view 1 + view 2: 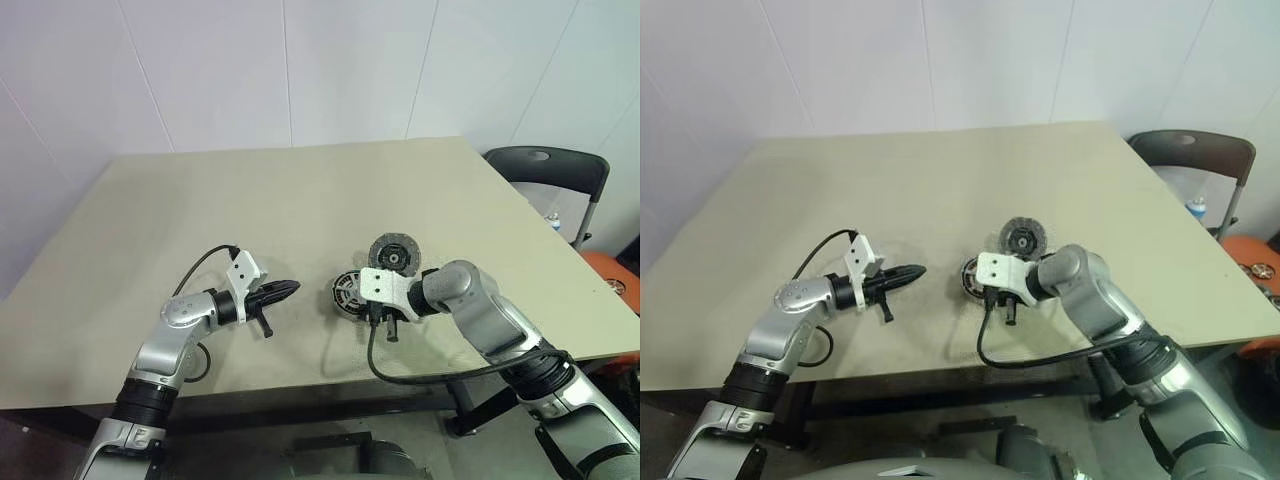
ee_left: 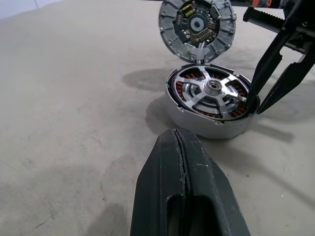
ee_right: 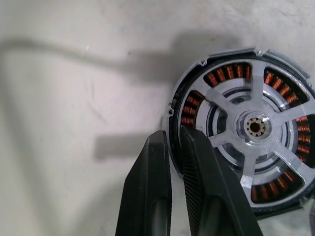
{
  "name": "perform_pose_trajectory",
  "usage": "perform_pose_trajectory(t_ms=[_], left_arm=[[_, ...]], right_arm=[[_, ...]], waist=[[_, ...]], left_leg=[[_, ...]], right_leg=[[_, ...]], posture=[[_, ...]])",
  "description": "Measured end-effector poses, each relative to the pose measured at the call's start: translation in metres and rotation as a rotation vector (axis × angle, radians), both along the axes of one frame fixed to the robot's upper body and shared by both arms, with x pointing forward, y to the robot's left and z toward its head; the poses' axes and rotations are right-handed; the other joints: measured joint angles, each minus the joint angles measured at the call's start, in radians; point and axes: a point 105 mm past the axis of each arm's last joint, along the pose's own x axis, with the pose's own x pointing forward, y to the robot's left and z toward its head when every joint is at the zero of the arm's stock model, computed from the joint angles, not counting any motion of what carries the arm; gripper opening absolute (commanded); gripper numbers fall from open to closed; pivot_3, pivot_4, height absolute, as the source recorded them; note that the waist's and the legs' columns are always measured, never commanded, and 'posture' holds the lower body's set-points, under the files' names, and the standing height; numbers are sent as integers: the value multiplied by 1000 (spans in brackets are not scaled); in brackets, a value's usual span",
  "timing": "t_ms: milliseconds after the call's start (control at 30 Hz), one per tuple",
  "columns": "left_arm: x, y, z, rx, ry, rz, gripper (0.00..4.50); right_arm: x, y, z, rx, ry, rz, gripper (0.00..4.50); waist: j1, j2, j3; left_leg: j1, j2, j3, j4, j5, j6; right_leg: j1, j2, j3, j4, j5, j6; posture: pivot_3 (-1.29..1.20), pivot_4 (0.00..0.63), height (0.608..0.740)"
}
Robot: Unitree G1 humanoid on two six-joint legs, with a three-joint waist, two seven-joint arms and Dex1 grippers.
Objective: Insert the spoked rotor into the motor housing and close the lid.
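Nearest the robot, the left claw (image 1: 283, 291) hovers over the beige table (image 1: 300, 190), well to the left of the motor housing. Its two black fingers are pressed together on nothing. It seems to be kept aside so that the other arm has room to work.

The right claw (image 3: 172, 135) comes at the motor housing from the right and points steeply down onto its rim. Its fingers are drawn in to a narrow slit, one outside the wall and one just inside. They seem to nip the rim, though whether they press or merely rest there is hard to tell. My guess is that this hold steadies or seats the parts before the closing step.

The round, dark motor housing (image 2: 206, 125), with a pale outer wall and a ring of copper-coloured coils, lies flat on the table between the two claws. The spoked rotor (image 3: 256, 128), a flat wheel of silvery spokes on a dark rim, already sits inside the motor housing. The coils show through its gaps, so insertion looks done.

Just beyond the motor housing is the lid (image 2: 197, 24), a silvery round disc with a segmented rim and a dark hub. It joins the far edge of the motor housing and is swung open, probably to leave the cavity free. It has not been closed yet.

Far off beyond the table's right corner stands a dark chair (image 1: 545, 170).

Count: one housing, one rotor, one lid, two claws, one chair.
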Motion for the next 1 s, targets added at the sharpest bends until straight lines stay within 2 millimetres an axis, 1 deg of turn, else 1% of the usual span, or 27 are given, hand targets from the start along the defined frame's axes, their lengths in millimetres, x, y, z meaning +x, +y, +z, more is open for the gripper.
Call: perform_pose_trajectory(t_ms=[233,533,667,800,833,867,933,1000], left_arm=[[0,-1,-1,0,-1,6,0],[0,-1,-2,8,0,9,0],[0,0,-3,9,3,11,0],[0,0,-3,11,2,13,0],[0,0,-3,12,2,13,0],[0,0,-3,13,0,14,0],[0,0,-3,16,-2,17,0],[1,0,-3,18,-4,18,0]], right_arm=[[6,14,3,86,57,-127,76],[16,23,8,210,142,-295,76],[21,22,10,260,185,-365,76],[20,22,10,273,212,-377,76],[19,21,10,273,217,-373,825],[19,20,10,269,221,-370,1002],[18,16,9,257,222,-369,1722],[17,18,8,248,218,-350,2417]], waist=[[2,0,0],[1,0,0],[0,0,0],[0,0,0],[1,0,0],[1,0,0],[0,0,0],[-1,0,0]], left_leg=[[-3,0,0,0,0,0],[-5,0,1,-1,0,0],[-5,0,1,-1,0,0],[-5,0,1,-1,0,0],[-4,0,2,-1,0,0],[-4,0,2,-1,0,0],[-4,0,3,-1,0,0],[-4,0,5,-1,0,0]], right_leg=[[-5,0,0,0,1,-1],[-7,0,0,-1,1,-1],[-7,0,0,-1,1,-1],[-7,0,0,-1,1,-1],[-7,0,0,-1,1,-1],[-7,0,0,-1,1,-1],[-7,0,0,-1,1,-1],[-7,0,0,-1,1,-1]], posture=[[0,0,740],[0,0,740],[0,0,740],[0,0,740],[0,0,740],[0,0,740],[0,0,740],[0,0,740]])
